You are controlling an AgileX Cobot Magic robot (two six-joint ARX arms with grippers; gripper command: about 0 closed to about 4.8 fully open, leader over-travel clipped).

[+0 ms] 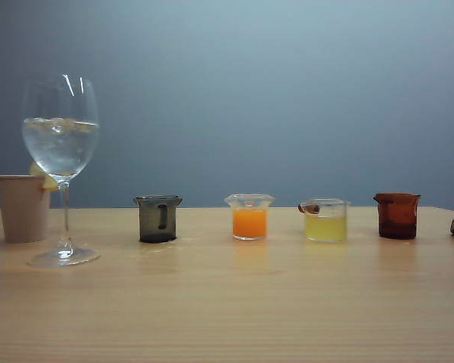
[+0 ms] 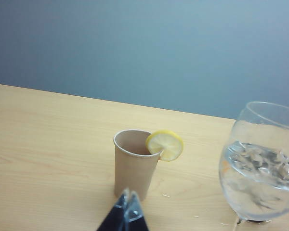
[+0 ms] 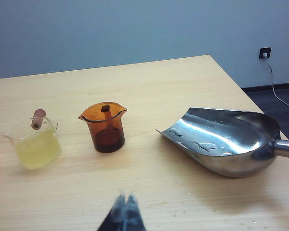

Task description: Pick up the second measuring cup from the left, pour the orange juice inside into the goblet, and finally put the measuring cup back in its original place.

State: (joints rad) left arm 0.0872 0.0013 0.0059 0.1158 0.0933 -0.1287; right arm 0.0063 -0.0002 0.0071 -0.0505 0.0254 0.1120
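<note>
Nothing is under way yet on the table (image 1: 227, 318): the second measuring cup from the left (image 1: 250, 216) stands untouched in the row, between the smoky grey cup (image 1: 158, 218) and the wider cup of pale yellow liquid (image 1: 325, 220), with the amber cup (image 1: 397, 215) furthest right. The orange juice (image 1: 250, 223) fills roughly its lower half. Over at the left stands the goblet (image 1: 60, 166), already holding clear liquid up to about the middle of its bowl, just beside a paper cup (image 1: 23, 208) with a lemon slice (image 2: 164, 145) on its rim.

So this looks like the opening step, the reach. Neither arm shows in the exterior view. The left gripper (image 2: 127, 204) hangs back above the table, looking toward the paper cup and goblet, its fingertips pressed together. The right gripper (image 3: 125, 204) is likewise pinched closed with nothing in it, facing the amber cup and a steel scoop (image 3: 221, 139) (wet with droplets, and no part of this job).

The next move, I'd say, calls for one gripper to spread its jaws, travel to the orange cup and close round its tapered body below the flared rim, keeping it level so nothing slops, and steering clear of its close neighbours.
</note>
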